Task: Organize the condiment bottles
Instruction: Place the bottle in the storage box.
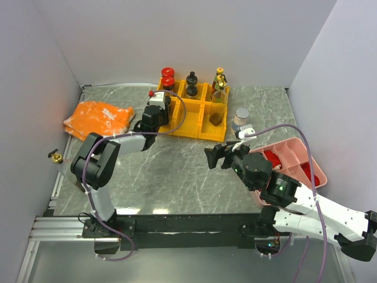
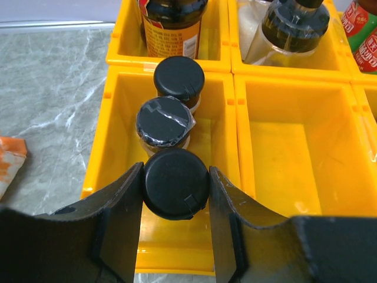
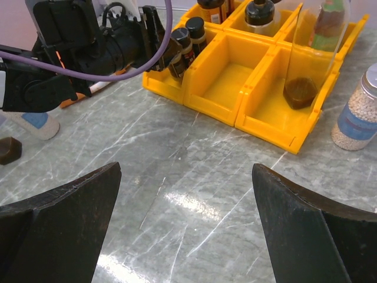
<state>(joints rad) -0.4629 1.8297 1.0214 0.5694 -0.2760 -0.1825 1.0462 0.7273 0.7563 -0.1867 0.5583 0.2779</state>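
Note:
My left gripper (image 2: pixel 175 184) is shut on a black-capped bottle (image 2: pixel 175 180) at the near end of the front-left compartment of the yellow bins (image 2: pixel 294 147). Two more black-capped bottles (image 2: pixel 165 122) stand in a row behind it. In the top view the left gripper (image 1: pixel 158 112) is at the bins' left side. Red-capped bottles (image 1: pixel 167 75), a black bottle (image 1: pixel 191 82) and a green, gold-topped bottle (image 1: pixel 220 78) stand in the back compartments. A tall clear bottle (image 3: pixel 312 53) stands in the front-right compartment. My right gripper (image 3: pixel 186 171) is open and empty over bare table.
A silver-capped jar of white beads (image 1: pixel 240 118) stands on the table right of the bins. A pink tray (image 1: pixel 306 154) with red packets is at the right. An orange cloth (image 1: pixel 97 118) lies at the left. A gold-capped bottle (image 1: pixel 56 156) sits at the table's left edge.

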